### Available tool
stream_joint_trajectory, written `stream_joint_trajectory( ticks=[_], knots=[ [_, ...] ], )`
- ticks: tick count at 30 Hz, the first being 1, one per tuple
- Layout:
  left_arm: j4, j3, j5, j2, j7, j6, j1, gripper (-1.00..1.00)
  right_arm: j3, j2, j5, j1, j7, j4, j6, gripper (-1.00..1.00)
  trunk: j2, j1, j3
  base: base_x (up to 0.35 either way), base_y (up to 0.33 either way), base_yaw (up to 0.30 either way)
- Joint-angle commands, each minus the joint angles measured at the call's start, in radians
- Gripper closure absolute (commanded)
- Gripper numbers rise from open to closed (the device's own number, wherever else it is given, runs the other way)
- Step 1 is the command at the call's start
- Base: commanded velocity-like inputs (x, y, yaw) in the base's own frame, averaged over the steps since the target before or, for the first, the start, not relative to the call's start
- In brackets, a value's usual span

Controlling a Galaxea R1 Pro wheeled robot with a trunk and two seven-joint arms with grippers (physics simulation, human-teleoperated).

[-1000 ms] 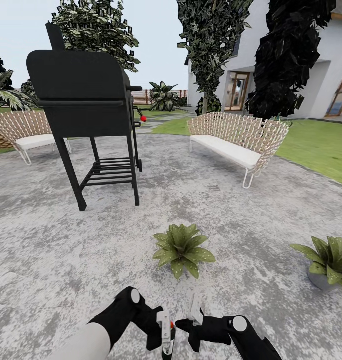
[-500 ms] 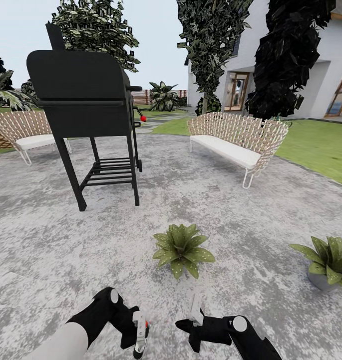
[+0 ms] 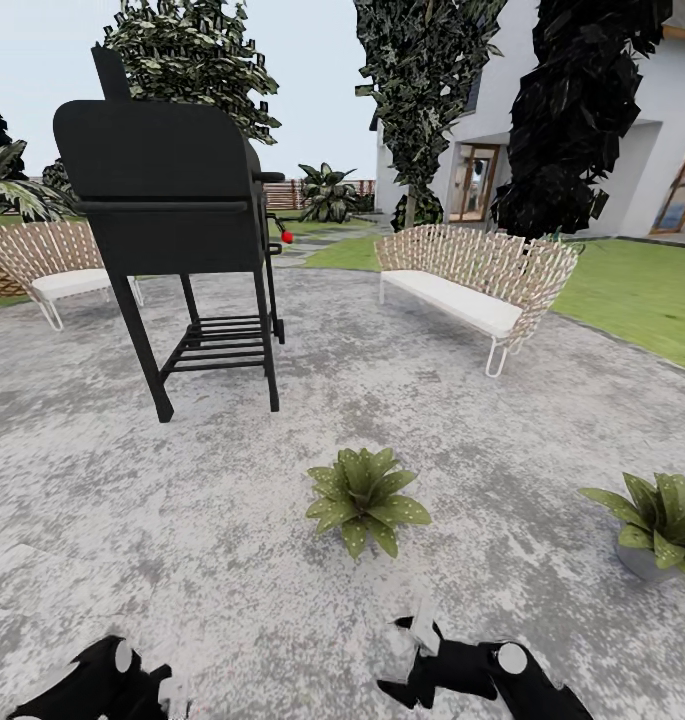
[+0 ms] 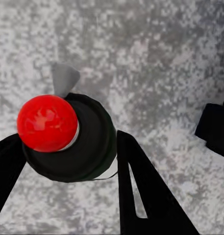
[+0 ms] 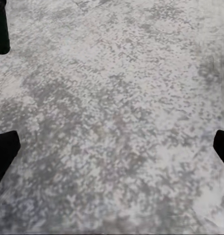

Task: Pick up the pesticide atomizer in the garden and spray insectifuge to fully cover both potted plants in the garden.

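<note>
Now we hold the pesticide atomizer (image 4: 67, 142) clamped between our left gripper's (image 4: 67, 161) fingers, low over the patio (image 3: 462, 400) short of the nearer potted plant (image 3: 366, 498). Our right gripper (image 5: 112, 147) hangs empty, fingers spread wide. To spray well, we should lift the red tip (image 4: 46, 122) toward that plant's leaves, then treat the second potted plant (image 3: 657, 525) to its right.

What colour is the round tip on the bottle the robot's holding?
Bright red, on the dark atomizer clamped in the left gripper. Left wrist view shows it best.
</note>
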Motion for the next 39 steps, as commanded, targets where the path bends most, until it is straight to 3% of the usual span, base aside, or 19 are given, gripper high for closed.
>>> stream_joint_trajectory(
  ticks=[1,3,4,5,7,9,10,13,15,18,21,31,35,39],
  knots=[
    [0.032,0.007,0.021,-0.006,0.090,-0.006,0.006,1.00,-0.023,-0.004,0.007,0.000,-0.056,0.030,-0.007,-1.00,0.000,0.000,-0.001,0.000,0.000,0.000],
    [0.122,0.033,0.109,-0.022,0.242,-0.011,0.011,1.00,-0.073,-0.007,0.005,0.000,-0.186,0.102,-0.010,-1.00,0.000,0.000,-0.001,0.000,0.000,0.000],
    [0.187,0.048,0.209,-0.031,0.352,-0.037,0.012,1.00,-0.112,-0.007,0.004,0.000,-0.319,0.170,-0.017,-1.00,0.000,0.000,-0.001,0.000,0.000,0.000],
    [0.213,0.051,0.266,-0.037,0.397,-0.066,0.012,1.00,-0.133,-0.007,0.001,0.000,-0.392,0.201,-0.026,-1.00,0.000,0.000,-0.001,0.000,0.000,0.000],
    [0.282,0.060,0.473,-0.045,0.500,-0.173,0.014,1.00,-0.188,-0.006,-0.014,0.001,-0.622,0.294,-0.104,-1.00,0.000,0.000,-0.001,0.000,0.000,0.000],
    [0.335,0.064,0.708,-0.045,0.568,-0.265,0.027,1.00,-0.209,-0.008,-0.030,0.001,-0.822,0.414,-0.243,-1.00,0.000,0.000,-0.001,0.000,0.000,0.000],
    [0.344,0.065,0.807,-0.043,0.598,-0.307,0.040,1.00,-0.213,-0.010,-0.045,0.002,-0.905,0.474,-0.315,-1.00,0.000,0.000,-0.001,0.000,0.000,0.000],
    [0.354,0.072,0.980,-0.037,0.692,-0.416,0.092,1.00,-0.217,-0.020,-0.109,0.006,-1.028,0.568,-0.489,-1.00,0.000,0.000,-0.001,0.000,0.000,0.000],
    [0.358,0.075,1.052,-0.038,0.774,-0.517,0.139,1.00,-0.217,-0.023,-0.173,0.028,-1.051,0.584,-0.571,-1.00,0.000,0.000,-0.001,0.000,0.000,0.000],
    [0.363,0.078,1.099,-0.042,0.847,-0.602,0.183,1.00,-0.216,-0.024,-0.237,0.044,-1.056,0.590,-0.598,-1.00,0.000,0.000,-0.001,0.000,0.000,0.000],
    [0.363,0.077,1.121,-0.050,0.862,-0.616,0.196,1.00,-0.216,-0.022,-0.249,0.047,-1.056,0.591,-0.603,-1.00,0.000,0.000,-0.001,0.000,0.000,0.000],
    [0.364,0.078,1.124,-0.053,0.864,-0.615,0.199,1.00,-0.214,-0.014,-0.250,0.047,-1.054,0.591,-0.601,-1.00,0.000,0.000,-0.001,0.000,0.000,0.000],
    [0.364,0.077,1.125,-0.053,0.864,-0.616,0.199,1.00,-0.213,0.013,-0.248,0.047,-1.054,0.593,-0.598,-1.00,0.000,0.000,-0.001,0.000,0.000,0.000],
    [0.364,0.078,1.125,-0.053,0.864,-0.617,0.199,1.00,-0.213,0.019,-0.247,0.048,-1.054,0.594,-0.596,-1.00,0.000,0.000,-0.001,0.000,0.000,0.000]
  ],
)
